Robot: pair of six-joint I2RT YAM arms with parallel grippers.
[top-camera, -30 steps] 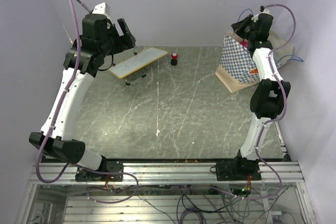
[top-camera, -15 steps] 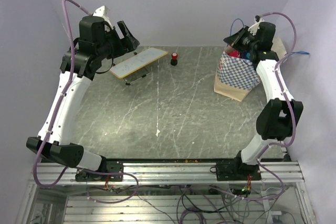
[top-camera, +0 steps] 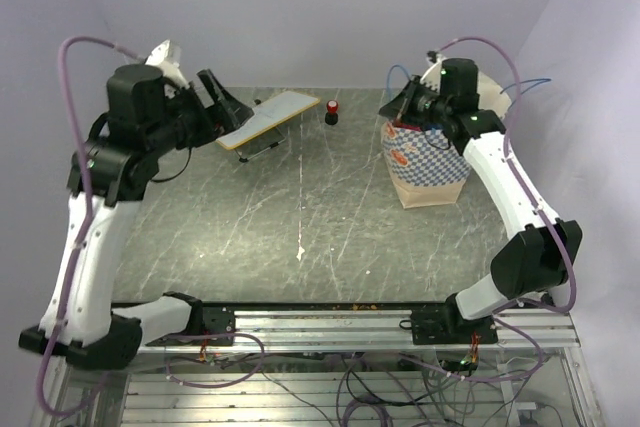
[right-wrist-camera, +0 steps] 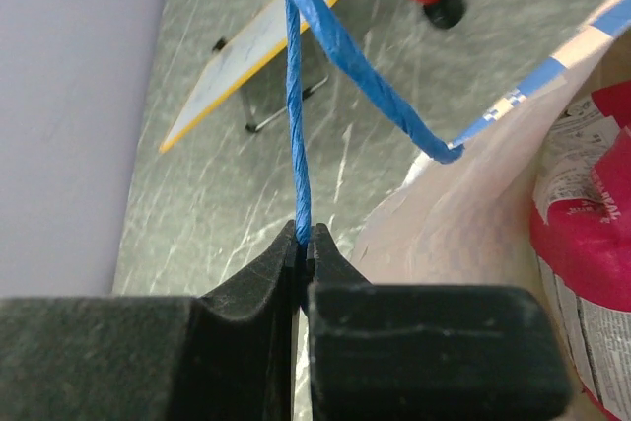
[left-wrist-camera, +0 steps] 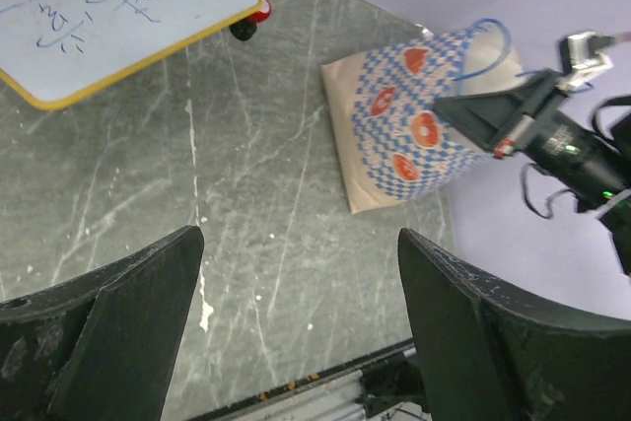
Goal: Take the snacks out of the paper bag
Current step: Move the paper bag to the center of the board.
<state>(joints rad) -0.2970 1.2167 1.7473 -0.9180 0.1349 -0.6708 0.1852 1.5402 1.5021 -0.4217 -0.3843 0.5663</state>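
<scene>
The blue-and-white checkered paper bag [top-camera: 425,157] stands at the right of the table, tilted, its tan bottom towards me; it also shows in the left wrist view [left-wrist-camera: 414,135]. My right gripper [top-camera: 400,107] is shut on one blue cord handle [right-wrist-camera: 296,145] at the bag's top left. In the right wrist view a magenta-red snack packet [right-wrist-camera: 587,214] lies inside the bag against the cream lining [right-wrist-camera: 463,234]. Other snacks are hidden. My left gripper [top-camera: 225,102] is open and empty, raised high at the back left, far from the bag.
A flat white yellow-edged board [top-camera: 265,119] rests on a small stand at the back left. A small red-and-black knob [top-camera: 331,112] stands at the back centre. The purple wall is close behind and right of the bag.
My right gripper has pulled the bag by its handle leftward and nearer, away from the right wall. My left arm has swung left and lifted.
</scene>
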